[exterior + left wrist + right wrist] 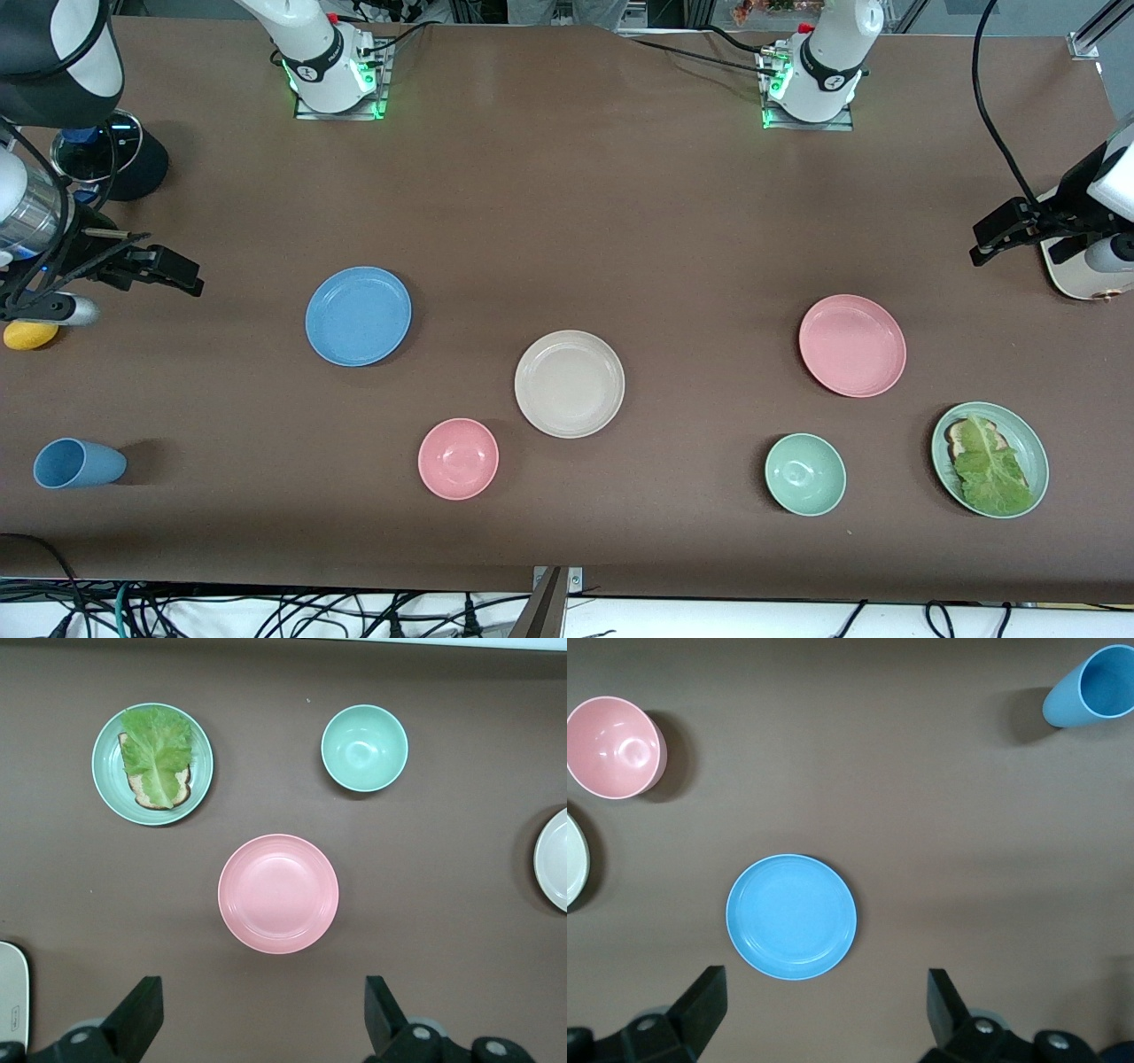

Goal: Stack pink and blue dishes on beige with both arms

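The beige plate (569, 383) lies mid-table. The blue plate (358, 315) lies toward the right arm's end, the pink plate (852, 345) toward the left arm's end. All three rest flat and apart. My right gripper (182, 273) hangs open and empty over the bare table at its own end, short of the blue plate (791, 916). In its wrist view the right gripper (823, 985) holds nothing. My left gripper (988, 241) hangs open over its end of the table. In its wrist view the left gripper (261, 992) is empty, short of the pink plate (278, 893).
Nearer the front camera than the plates are a pink bowl (458, 458), a pale green bowl (804, 474) and a green plate of lettuce on bread (990, 459). A blue cup (78, 462) lies on its side and a yellow lump (29, 335) sits at the right arm's end.
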Tool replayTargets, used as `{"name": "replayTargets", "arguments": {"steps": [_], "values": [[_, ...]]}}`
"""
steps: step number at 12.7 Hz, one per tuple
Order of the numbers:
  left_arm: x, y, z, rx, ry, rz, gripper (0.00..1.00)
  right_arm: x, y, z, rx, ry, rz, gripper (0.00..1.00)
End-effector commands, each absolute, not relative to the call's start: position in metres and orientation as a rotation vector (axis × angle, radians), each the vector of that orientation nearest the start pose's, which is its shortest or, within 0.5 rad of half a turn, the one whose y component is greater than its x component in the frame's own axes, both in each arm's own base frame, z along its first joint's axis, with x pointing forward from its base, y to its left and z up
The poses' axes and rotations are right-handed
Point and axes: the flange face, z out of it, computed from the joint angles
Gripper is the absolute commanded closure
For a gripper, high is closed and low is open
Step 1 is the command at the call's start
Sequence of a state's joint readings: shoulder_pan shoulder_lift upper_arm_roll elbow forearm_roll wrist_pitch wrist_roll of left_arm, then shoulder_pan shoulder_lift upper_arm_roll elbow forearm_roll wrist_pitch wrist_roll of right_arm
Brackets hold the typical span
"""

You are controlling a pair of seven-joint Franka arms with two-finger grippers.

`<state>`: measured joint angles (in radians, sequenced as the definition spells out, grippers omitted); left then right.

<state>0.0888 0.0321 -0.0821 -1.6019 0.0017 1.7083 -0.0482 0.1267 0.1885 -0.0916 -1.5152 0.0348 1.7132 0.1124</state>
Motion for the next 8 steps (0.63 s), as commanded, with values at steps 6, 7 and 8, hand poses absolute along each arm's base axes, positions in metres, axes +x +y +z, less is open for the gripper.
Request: {"name": "replayTargets", "arguments": {"steps": [6, 7, 8], "values": [[0.575, 0.006, 0.6094, -3.16, -0.063, -0.112, 0.0, 0.6188, 0.0373, 0.5573, -3.121, 0.15, -0.001, 0.0], [0.575, 0.0051, 0.6094, -3.16, -0.061, -0.111, 0.0, 0.6191, 0.0353, 0.5575, -3.122, 0.152, -0.004, 0.0], [0.5744, 0.0053, 0.6089, -3.159, -0.061, -0.102, 0.0, 0.6192, 0.0326, 0.5575, -3.123, 0.147, -0.004, 0.0]]}}
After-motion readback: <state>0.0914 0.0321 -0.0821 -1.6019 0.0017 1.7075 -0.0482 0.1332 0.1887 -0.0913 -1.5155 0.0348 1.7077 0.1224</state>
